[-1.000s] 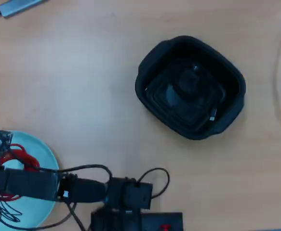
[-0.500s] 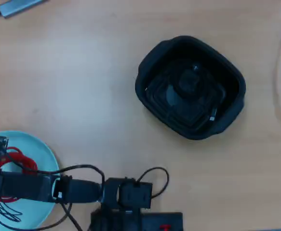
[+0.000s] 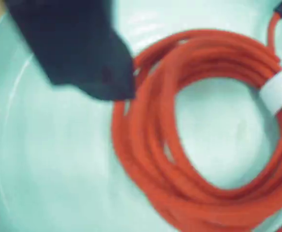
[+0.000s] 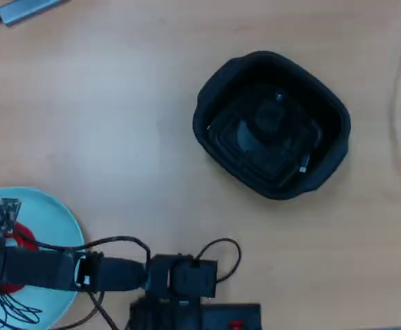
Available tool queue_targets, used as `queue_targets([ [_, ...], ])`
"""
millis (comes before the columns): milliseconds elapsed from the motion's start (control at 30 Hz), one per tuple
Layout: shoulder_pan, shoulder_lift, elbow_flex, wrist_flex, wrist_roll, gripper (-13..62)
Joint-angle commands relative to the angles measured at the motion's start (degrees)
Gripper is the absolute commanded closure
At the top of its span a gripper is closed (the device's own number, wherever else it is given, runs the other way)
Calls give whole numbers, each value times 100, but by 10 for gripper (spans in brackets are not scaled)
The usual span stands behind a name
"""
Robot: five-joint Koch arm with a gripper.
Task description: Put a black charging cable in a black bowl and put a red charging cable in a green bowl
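Overhead view: a light wooden tabletop [image 4: 117, 124] is filling the frame. A large, deep, matte black rounded-square bowl [image 4: 272, 124] is sitting right of centre in the upper half. Inside it, a thin black coiled charging cable [image 4: 269, 130] is lying on the bottom, w/ a small silvery plug showing near the bowl's lower right inner wall.

At the lower left corner, a round, shallow, pale mint-green bowl [image 4: 52, 213] is partly cut off by the frame edge. The black robot arm [image 4: 111, 271] is reaching from the bottom centre leftward over this dish, covering part of it. A bit of the bright red coiled charging cable [image 4: 18, 234] is peeking out beside the arm.

Wrist view, blurry close-up: the red cable [image 3: 199, 145] is lying flat on the green bowl [image 3: 58, 169], w/ a white tie [image 3: 278, 89] at right. One dark tip of the gripper [image 3: 107, 72] is hanging at upper left, touching or just over the coil's edge. Only one jaw is showing, so can't tell how far open it is or whether it is gripping anything.
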Motion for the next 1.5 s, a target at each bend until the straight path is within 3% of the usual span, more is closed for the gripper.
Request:
queue_targets([
  [0,308,255,-422,475,35,8],
  [233,1600,1151,-475,738,26,236],
  [467,2892,1714,-475,686,9,342],
  [667,4254,1705,-422,677,-563,332],
  [900,5326,1415,53,677,-1055,172],
  [1100,5862,1564,1538,123,-1020,154],
  [1467,6416,4896,6724,-3480,-1002,164],
])
